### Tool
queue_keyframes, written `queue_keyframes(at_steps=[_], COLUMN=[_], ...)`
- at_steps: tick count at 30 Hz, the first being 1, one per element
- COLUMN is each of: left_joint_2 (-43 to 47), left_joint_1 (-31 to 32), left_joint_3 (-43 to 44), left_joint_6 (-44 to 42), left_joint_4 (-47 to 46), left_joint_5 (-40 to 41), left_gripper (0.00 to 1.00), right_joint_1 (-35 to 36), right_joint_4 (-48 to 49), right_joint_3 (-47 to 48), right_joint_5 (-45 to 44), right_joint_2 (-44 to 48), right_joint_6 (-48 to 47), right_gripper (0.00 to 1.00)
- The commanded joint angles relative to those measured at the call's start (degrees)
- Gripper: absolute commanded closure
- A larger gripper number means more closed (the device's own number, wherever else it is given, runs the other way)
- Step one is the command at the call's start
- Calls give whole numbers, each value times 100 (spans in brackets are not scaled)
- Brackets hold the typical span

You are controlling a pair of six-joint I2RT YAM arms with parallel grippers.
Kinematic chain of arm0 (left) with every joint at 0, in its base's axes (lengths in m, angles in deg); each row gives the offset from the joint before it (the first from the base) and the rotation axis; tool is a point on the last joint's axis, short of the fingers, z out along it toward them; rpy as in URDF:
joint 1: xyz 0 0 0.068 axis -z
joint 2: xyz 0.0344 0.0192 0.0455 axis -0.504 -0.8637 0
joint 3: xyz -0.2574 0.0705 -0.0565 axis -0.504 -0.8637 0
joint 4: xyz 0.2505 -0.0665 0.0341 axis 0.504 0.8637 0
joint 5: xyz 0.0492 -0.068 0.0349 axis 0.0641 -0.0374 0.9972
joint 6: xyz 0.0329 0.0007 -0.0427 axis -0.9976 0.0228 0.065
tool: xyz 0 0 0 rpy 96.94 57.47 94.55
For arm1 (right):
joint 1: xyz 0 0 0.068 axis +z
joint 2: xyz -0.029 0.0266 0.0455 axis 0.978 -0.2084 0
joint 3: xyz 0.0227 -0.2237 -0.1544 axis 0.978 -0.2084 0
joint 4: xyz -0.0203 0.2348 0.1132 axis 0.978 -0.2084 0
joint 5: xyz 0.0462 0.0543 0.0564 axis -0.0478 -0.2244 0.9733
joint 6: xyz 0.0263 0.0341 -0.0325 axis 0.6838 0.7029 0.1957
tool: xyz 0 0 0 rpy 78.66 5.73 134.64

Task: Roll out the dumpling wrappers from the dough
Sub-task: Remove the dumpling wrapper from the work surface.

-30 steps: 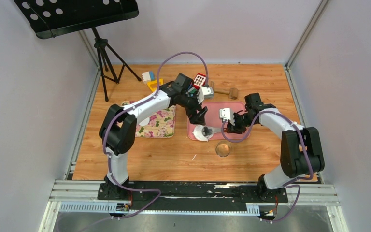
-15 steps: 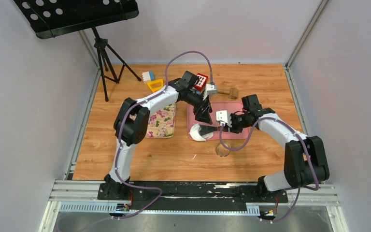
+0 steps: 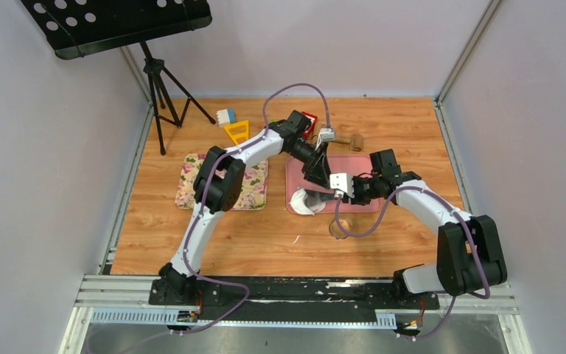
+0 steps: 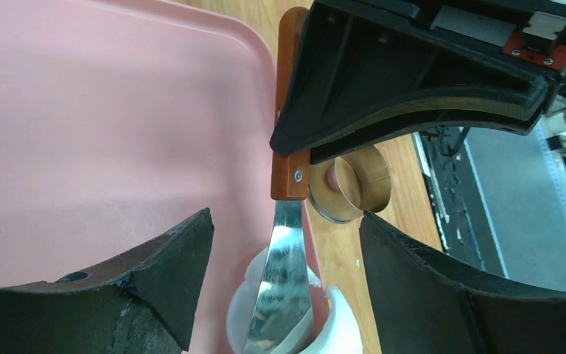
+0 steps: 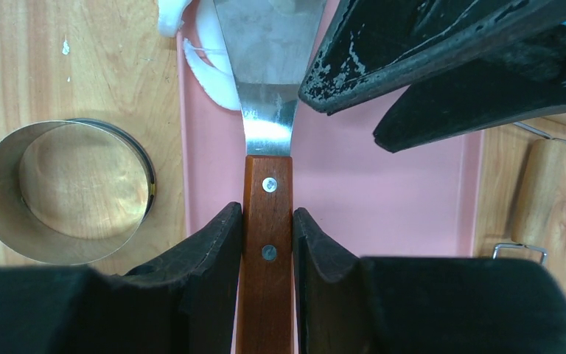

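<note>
White dough [image 3: 304, 202] lies at the near left corner of the pink tray [image 3: 357, 164], partly over its rim. In the left wrist view a rounded white piece [image 4: 237, 318] sits under a metal spatula blade [image 4: 284, 284], with a curved scrap [image 4: 348, 323] beside it. I cannot tell if the rounded piece is a neat wrapper. My right gripper [image 5: 267, 214] is shut on the spatula's wooden handle [image 5: 267, 251]; it also shows in the top view [image 3: 345, 189]. My left gripper [image 4: 286, 228] hangs open and empty over the blade and dough, and shows in the top view [image 3: 317, 177].
A small metal ring [image 3: 339, 227] stands on the wood table just in front of the tray. A floral cloth [image 3: 243, 184] lies to the left. A wooden rolling pin [image 3: 348, 139] and small toys [image 3: 234, 125] lie at the back. A tripod [image 3: 158, 88] stands at far left.
My left arm has swung right, bringing its open gripper further over the tray's near left part. My right gripper has barely moved the spatula.
</note>
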Motion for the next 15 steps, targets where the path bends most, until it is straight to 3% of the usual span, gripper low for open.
queue_keyframes(at_steps=[1, 15], left_joint_2=[-185, -400], left_joint_1=[19, 26], left_joint_3=[243, 141], left_joint_6=[626, 1432], left_joint_4=[-257, -779], left_joint_5=[-430, -776], left_gripper=[21, 62], right_joint_1=[47, 119], right_joint_4=[390, 582], right_joint_3=[-86, -155], right_joint_5=[111, -11], right_joint_2=[330, 347], right_joint_6=[79, 128], right_gripper=[100, 100])
